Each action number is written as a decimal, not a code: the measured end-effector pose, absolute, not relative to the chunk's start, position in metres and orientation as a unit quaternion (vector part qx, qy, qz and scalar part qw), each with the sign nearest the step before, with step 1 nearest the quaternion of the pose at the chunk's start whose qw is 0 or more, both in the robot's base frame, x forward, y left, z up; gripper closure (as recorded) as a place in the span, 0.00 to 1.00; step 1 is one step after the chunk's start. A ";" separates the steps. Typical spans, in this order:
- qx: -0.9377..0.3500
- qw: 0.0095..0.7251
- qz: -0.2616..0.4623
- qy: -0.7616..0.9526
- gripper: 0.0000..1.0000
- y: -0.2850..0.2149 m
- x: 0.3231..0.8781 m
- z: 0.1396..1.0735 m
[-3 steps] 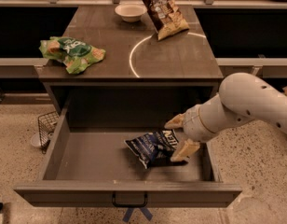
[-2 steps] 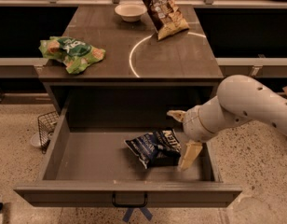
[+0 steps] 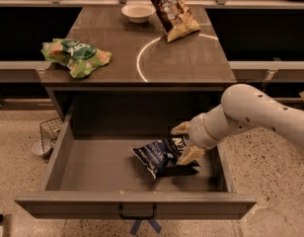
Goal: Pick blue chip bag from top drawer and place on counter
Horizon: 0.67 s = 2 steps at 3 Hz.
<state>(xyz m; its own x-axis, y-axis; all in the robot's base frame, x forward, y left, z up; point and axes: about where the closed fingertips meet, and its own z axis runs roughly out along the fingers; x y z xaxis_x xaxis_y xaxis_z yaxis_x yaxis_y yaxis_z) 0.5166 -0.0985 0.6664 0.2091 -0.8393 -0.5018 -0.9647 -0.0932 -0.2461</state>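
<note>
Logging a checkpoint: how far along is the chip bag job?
Done: the top drawer is pulled open. In hand: the gripper, fingers apart, straddles the right end of the blue chip bag, which lies on the drawer floor. Left: close, lift, and set it on the counter.

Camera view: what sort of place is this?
Probably a break-room or office kitchenette: a counter holding a green snack bag and a bowl, speckled floor, and an open top drawer where the claw is at the blue chip bag.
</note>
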 end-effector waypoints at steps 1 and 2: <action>-0.743 0.259 0.139 0.602 0.30 -0.085 0.520 0.649; -0.752 0.250 0.159 0.588 0.26 -0.073 0.521 0.635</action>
<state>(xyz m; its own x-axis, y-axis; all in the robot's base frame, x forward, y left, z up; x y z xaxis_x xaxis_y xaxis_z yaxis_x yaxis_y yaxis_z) 0.5213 -0.0729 0.6353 0.2569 -0.8060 -0.5333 -0.9649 -0.1827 -0.1888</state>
